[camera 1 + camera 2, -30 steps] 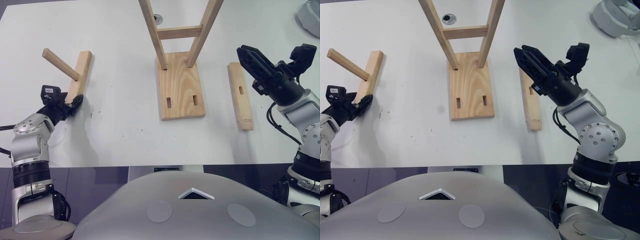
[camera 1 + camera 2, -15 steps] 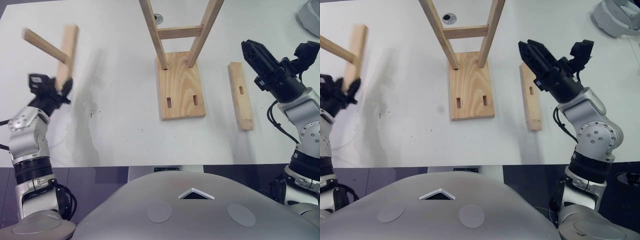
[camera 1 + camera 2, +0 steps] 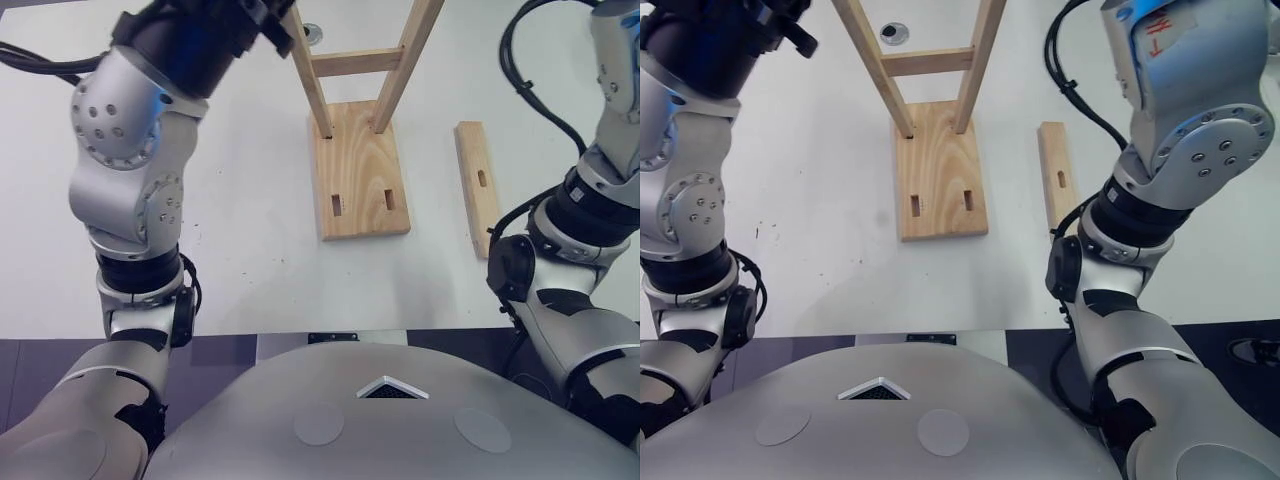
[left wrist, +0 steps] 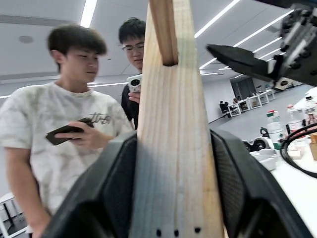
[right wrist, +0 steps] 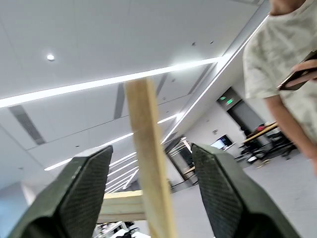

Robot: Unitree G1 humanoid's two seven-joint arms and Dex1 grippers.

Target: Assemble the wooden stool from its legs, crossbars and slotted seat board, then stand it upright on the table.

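Stool leg (image 4: 173, 99) pinched high in left hand (image 4: 173, 144) near seat board (image 3: 362, 165), probably for empty slots (image 3: 340, 205); right hand (image 5: 151, 151) spread.

On the white table (image 3: 250, 250) the slotted seat board (image 3: 362, 175) is laid flat at the centre. A slotted wooden bar (image 3: 473, 155) is laid near its right, apart. A small round fitting (image 3: 897, 36) is set at the far edge.

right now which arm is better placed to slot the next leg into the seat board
Left. The left gripper is shut on the spare leg; the right gripper is open.
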